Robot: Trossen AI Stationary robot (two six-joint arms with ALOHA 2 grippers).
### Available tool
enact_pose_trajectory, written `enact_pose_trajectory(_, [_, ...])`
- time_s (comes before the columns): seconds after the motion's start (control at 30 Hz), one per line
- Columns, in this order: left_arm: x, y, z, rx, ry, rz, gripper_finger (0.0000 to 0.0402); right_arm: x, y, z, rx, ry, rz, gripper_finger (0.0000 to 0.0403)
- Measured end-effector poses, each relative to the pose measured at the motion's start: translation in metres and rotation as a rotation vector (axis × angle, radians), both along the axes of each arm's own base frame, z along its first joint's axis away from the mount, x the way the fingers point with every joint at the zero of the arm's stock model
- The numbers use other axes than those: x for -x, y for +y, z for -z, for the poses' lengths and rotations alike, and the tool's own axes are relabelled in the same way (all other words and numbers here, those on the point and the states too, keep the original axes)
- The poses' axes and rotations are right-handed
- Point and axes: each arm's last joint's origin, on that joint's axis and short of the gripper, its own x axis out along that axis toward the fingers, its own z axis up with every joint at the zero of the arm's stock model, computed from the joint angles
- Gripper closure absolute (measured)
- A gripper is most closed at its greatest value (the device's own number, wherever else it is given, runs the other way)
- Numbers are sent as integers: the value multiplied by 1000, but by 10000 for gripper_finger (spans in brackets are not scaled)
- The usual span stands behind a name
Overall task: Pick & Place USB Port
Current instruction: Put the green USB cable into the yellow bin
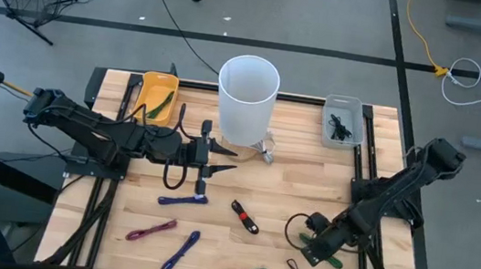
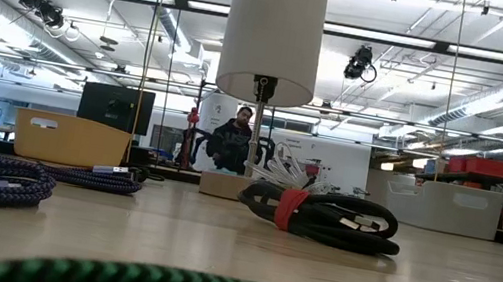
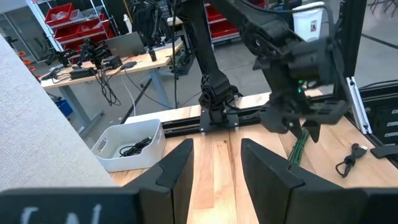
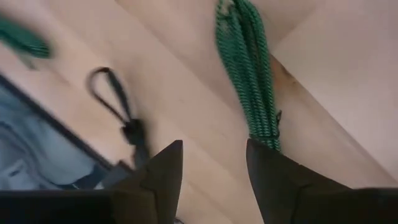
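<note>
The move turns on the right gripper [image 4: 213, 149] and the green cable [image 4: 249, 81] in front of it. Its two fingers stand apart with only bare wood between them, so nothing is held. The bundled green cable lies on the table [image 1: 288, 195] just ahead of the fingertips. Its long axis runs away from them, roughly along the direction they point. It is not centred in the gap: its near end comes in close by the tip of one finger, the one farther from the small black cable [image 4: 121, 112], which lies ahead of the other finger. Because the fingers close across the cable's length rather than along it, the wrist angle looks about right. The likely need is a short sideways shift toward the cable's side, a little advance, then a descent. Whether the near end already touches that fingertip is hard to say, since the finger hides the last of the cable. From above, the right gripper [image 1: 319, 245] sits right over this cable and is plainly the nearer arm. The left gripper [image 1: 224, 158], fingers also spread and empty, waits well apart beside the white cylinder [image 1: 249, 80].
</note>
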Motion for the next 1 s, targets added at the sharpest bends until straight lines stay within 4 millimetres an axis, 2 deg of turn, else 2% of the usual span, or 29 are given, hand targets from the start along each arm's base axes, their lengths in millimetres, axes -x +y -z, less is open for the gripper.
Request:
enact_pose_trajectory(0.23, [0, 0, 0, -1, 0, 0, 262, -2, 4, 17, 26, 85, -14, 227])
enact_pose_trajectory(0.5, [0, 0, 0, -1, 0, 0, 262, 1, 0, 19, 83, 124, -9, 227])
enact_pose_trajectory(0.8, [0, 0, 0, 0, 0, 0, 262, -1, 0, 19, 95, 81, -11, 227])
enact_pose_trajectory(1.0, [0, 0, 0, -1, 0, 0, 262, -3, 2, 29, 140, 96, -34, 227])
